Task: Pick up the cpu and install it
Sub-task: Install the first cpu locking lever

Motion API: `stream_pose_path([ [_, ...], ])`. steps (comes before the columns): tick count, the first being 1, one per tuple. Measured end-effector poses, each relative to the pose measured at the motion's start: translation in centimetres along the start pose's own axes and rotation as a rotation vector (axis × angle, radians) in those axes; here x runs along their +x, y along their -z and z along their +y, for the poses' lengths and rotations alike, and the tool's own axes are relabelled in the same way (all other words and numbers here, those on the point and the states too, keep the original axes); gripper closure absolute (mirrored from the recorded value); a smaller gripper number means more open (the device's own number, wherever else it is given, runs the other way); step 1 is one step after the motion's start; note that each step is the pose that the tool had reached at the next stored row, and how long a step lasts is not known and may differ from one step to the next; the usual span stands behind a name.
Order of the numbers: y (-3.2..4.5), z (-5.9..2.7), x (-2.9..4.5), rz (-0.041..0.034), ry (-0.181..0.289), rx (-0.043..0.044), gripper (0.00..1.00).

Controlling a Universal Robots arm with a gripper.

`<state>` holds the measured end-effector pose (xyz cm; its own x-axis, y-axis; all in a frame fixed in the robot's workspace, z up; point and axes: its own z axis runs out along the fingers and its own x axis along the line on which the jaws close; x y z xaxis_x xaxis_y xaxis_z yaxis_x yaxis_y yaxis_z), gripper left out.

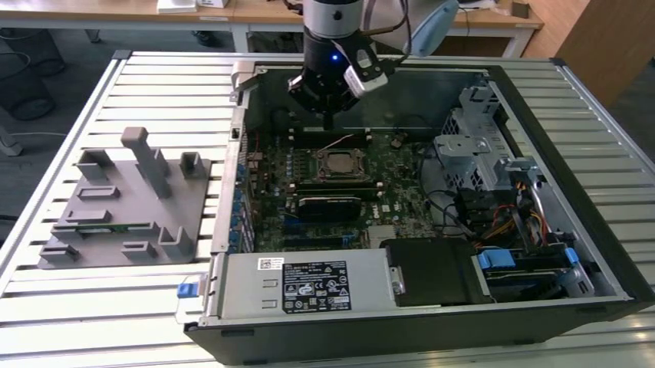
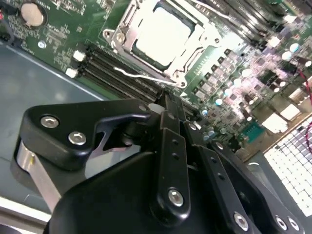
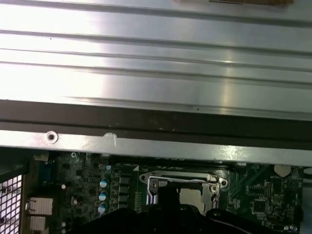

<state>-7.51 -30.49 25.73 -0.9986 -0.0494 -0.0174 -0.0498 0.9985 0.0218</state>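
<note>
While the arm hangs over the open computer case (image 1: 603, 253), here's how it stands for you. The gripper (image 1: 327, 115) sits just above the motherboard (image 1: 307, 192), on the far side of the socket (image 1: 336, 165) toward the case's back wall. In the second wrist view the gripper (image 2: 168, 105) has its fingers (image 2: 170, 122) pressed together w/ nothing between them, so closed and empty.

Now the cpu (image 2: 163, 39): it's lying flat inside the socket, pale shiny top facing up, metal frame around it, thin wire lever (image 2: 141, 75) running along the side nearest the gripper. In the exterior view the cpu (image 1: 336, 163) reads as a dull square mid-board. In the first wrist view you catch the socket (image 3: 183, 183) just past the gripper body, w/ the case's metal wall above it. So by my read the chip is already seated; can't tell whether the frame is latched down.

Handling notes, my judgement only: it's a light, stiff little plate, no give at all. The metal top looks slick, so a pinch on the flat face would prob slip. Take it by two opposite edges, level, gentle squeeze. Underside contacts and socket pins are fragile, so no tilting, no dragging, no pressing down hard.

Also there, away from the socket: the gray holder tray (image 1: 123, 207) on the slatted table (image 1: 153, 77) outside the case.
</note>
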Motion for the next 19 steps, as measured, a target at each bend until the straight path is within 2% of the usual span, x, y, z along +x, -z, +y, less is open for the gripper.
stream_pose_path([
  [2, -0.13, -0.09, -0.01, -0.0012, 0.0, -0.0183, 0.89],
  [3, -0.21, -0.14, -0.01, -0.0015, 0.0, -0.0217, 0.89],
  [8, -0.55, -0.18, -0.17, -0.0012, 0.0, -0.0197, 0.89],
  [19, -2.04, -0.18, -1.36, -0.0017, -0.014, -0.019, 0.89],
])
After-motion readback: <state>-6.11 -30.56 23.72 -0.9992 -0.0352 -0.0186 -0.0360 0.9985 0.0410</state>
